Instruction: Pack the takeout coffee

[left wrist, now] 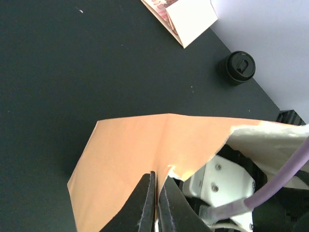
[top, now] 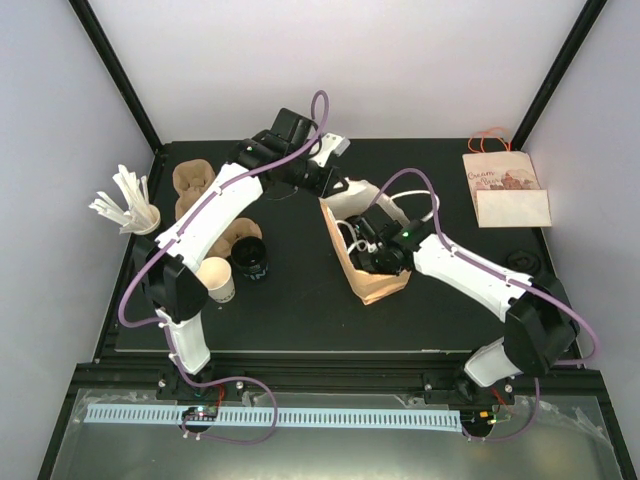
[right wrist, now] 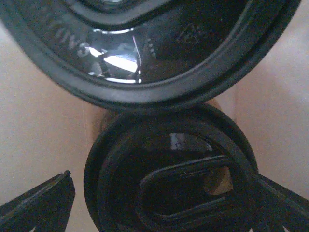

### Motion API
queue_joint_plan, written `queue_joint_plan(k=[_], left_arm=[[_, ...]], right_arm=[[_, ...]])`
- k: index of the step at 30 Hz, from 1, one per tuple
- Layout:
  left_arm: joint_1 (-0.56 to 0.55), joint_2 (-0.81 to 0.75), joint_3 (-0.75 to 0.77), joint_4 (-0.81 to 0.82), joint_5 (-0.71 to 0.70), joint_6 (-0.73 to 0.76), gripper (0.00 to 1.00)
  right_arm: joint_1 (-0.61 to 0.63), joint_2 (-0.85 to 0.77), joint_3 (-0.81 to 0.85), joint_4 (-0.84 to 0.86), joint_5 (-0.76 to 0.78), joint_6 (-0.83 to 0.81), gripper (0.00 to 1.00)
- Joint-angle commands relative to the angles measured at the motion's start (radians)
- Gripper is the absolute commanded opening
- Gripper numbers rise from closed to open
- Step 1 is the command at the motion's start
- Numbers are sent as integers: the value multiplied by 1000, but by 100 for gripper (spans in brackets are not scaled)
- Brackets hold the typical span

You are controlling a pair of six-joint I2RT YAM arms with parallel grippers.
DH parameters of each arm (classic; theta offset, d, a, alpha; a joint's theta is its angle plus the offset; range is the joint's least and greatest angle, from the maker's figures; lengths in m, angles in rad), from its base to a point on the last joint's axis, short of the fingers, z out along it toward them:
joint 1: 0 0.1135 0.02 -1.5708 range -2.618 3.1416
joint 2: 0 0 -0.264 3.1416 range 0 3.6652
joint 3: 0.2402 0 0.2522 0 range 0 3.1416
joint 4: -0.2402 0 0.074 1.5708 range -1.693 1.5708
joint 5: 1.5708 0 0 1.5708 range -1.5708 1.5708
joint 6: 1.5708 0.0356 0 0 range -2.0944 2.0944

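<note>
A brown paper bag (top: 368, 275) stands open mid-table. My left gripper (top: 326, 186) is shut on its far rim; in the left wrist view the fingertips (left wrist: 157, 182) pinch the bag's paper wall (left wrist: 140, 145). My right gripper (top: 373, 246) reaches down into the bag. Its wrist view shows two black-lidded coffee cups inside, the near lid (right wrist: 169, 179) and a far lid (right wrist: 145, 48). The right gripper (right wrist: 164, 198) is open, its fingers (right wrist: 43, 203) either side of the near cup, with a gap on the left. On the table stand a lidded cup (top: 252, 262) and a lidless paper cup (top: 218, 280).
Moulded pulp cup carriers (top: 195, 185) lie at the back left beside a holder of white stirrers (top: 130, 205). A second, printed paper bag (top: 505, 190) lies flat at the back right. A loose black lid (top: 520, 262) sits near the right edge.
</note>
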Motion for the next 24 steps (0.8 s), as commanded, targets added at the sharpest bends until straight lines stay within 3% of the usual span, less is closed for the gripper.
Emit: queue_joint_plan(k=[1, 12, 24], left_arm=[[3, 12, 50, 14, 2, 0, 5], [2, 17, 63, -36, -11, 15, 4], [-40, 11, 68, -79, -8, 20, 4]], right_arm=[[6, 36, -3, -216, -60, -19, 100], [5, -55, 227, -311, 50, -44, 100], [4, -54, 285, -288, 62, -77, 100]])
